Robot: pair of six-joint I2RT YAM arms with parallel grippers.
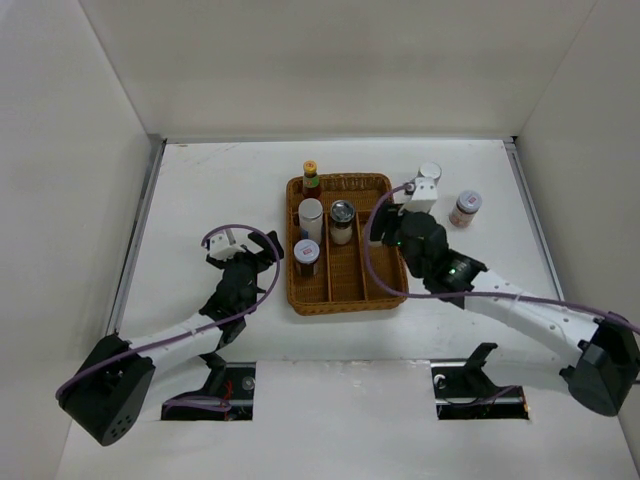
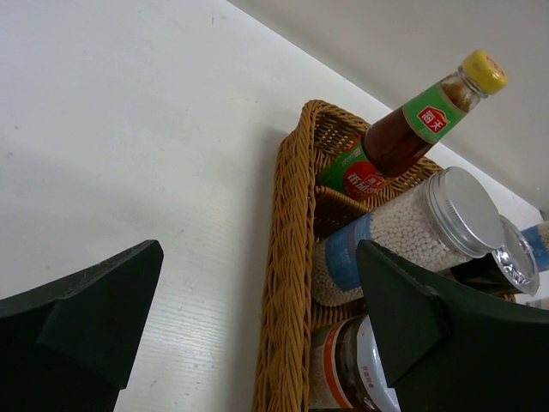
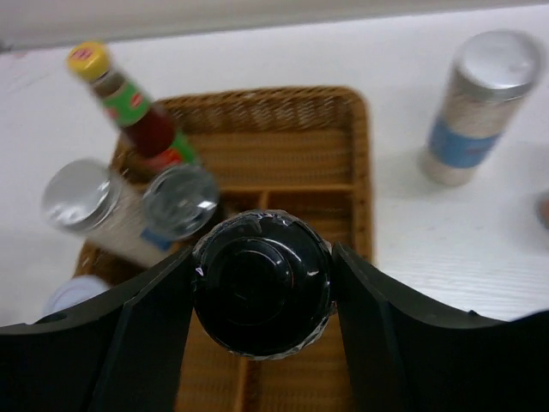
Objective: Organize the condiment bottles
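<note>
Gripping the black-capped shaker (image 3: 262, 279) by its cap, the right gripper (image 3: 262, 296) is half closed on it above the wicker tray (image 1: 347, 280), lower centre of the right wrist view; whether its base touches the tray cannot be told. Standing in the tray's left half are 4 items: red-sauce bottle (image 1: 311, 178), white cylinder (image 1: 311, 215), chrome-topped shaker (image 1: 342, 214), spice jar (image 1: 306, 255). Upper right of the tray, on the table, are 2 more: blue-labelled cylinder (image 1: 430, 174), second spice jar (image 1: 466, 208). Left gripper (image 1: 245, 262), lower left of the top view, is fully spread, holding nothing.
</note>
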